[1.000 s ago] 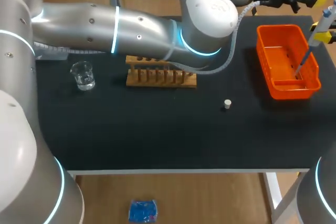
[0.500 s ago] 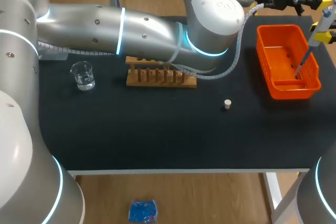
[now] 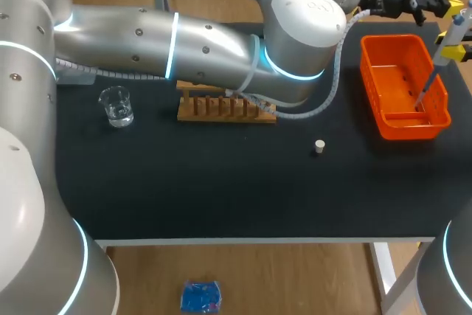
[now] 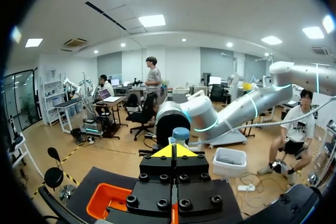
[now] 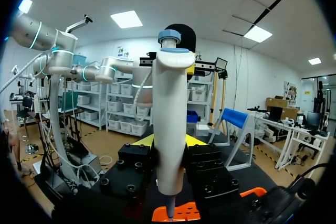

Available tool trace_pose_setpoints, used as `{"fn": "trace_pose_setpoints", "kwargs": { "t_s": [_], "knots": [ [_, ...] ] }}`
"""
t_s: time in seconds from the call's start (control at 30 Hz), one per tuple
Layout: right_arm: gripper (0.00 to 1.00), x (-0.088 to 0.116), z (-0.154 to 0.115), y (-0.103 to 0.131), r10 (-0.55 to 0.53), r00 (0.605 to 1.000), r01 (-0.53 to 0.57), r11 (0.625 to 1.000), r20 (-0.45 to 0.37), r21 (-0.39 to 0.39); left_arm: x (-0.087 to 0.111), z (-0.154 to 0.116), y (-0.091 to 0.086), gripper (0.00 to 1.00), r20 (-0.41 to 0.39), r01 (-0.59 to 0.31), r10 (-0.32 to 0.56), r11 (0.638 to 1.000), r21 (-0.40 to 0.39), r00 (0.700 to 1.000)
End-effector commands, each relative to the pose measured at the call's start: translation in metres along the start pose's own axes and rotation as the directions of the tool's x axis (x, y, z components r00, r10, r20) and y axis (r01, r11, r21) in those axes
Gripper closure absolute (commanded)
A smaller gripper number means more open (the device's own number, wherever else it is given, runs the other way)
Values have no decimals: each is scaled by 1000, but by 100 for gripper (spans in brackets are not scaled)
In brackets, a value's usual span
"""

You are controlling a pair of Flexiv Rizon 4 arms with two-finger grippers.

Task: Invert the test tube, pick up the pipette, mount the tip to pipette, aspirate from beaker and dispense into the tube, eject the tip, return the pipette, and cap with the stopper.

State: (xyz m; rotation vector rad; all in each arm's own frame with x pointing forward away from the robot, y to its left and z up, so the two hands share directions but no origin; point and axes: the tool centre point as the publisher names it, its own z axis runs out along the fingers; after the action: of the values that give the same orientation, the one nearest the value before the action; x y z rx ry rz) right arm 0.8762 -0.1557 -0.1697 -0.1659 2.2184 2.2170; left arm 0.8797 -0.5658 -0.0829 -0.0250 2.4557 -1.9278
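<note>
The right gripper [image 5: 169, 142] is clenched on the white pipette [image 5: 170, 114]. The pipette stands upright between its fingers, blue plunger end above them and thin nozzle pointing down into the orange bin [image 3: 391, 49] directly beneath. The left gripper [image 4: 176, 151] has its yellow tips pressed together on nothing, and what looks like the pipette's blue top sits just ahead of them.

I judge this to be the tip-ejection step, with the closed left gripper placed to press the ejector. Whether a tip is on the nozzle I cannot tell. Next comes that press, then returning the pipette.

Well away from both grippers, on the bench [image 3: 184, 189], are the stopper [image 3: 318, 146], the wooden rack [image 3: 221, 111] and the beaker [image 3: 116, 105]. The test tube is not visible, as the left arm [image 3: 184, 42] covers part of the rack.
</note>
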Motion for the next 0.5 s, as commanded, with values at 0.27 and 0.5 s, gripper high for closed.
{"fn": "trace_pose_setpoints", "kwargs": {
  "t_s": [0.27,0.5],
  "knots": [
    [100,0,0,2,-1,1000,1,1000,0,2,1,4,9,100,23,-15,14,999,40,1000],
    [100,0,0,2,-1,1000,1,1000,0,2,1,7,13,100,32,-20,20,1000,22,999]
  ]
}}
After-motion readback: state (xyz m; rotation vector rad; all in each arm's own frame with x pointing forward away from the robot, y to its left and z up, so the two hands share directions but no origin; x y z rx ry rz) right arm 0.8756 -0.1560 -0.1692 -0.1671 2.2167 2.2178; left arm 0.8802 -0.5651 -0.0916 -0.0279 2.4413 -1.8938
